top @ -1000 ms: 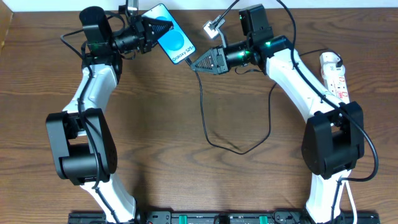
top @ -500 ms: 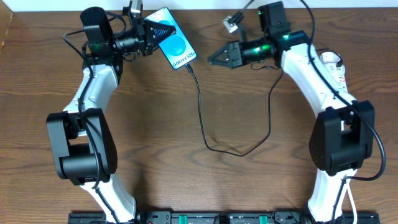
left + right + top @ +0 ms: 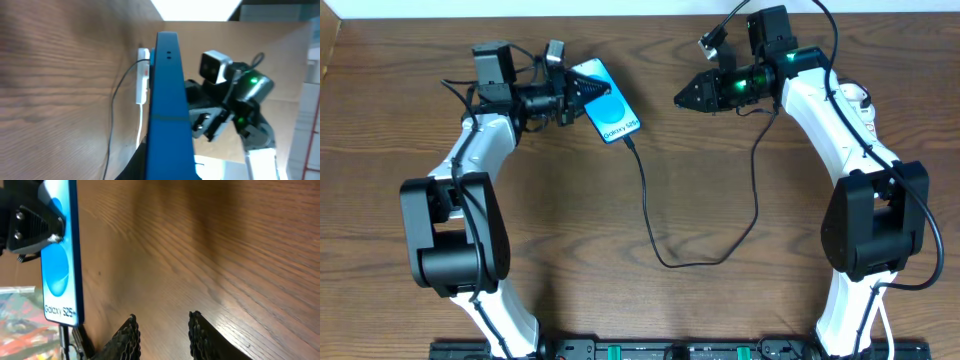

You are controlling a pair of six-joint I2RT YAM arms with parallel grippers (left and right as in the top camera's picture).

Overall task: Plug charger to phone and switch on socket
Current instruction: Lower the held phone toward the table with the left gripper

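Overhead view: slim blue-framed smartphone with lit blue screen (image 3: pixel 613 112) sits at the upper left of the brown wooden worktop (image 3: pixel 560 230), clamped in the left end effector (image 3: pixel 582 90). Thin black charger cable (image 3: pixel 650 215) appears seated in its lower end. Judged outstanding: switching on the small white power strip (image 3: pixel 143 75). Right end effector (image 3: pixel 680 99), slightly parted and empty, must reach its switch.

The phone (image 3: pixel 608 103) is left of the socket (image 3: pixel 858 101), the charger (image 3: pixel 647 210) looped on the table (image 3: pixel 570 260) between.
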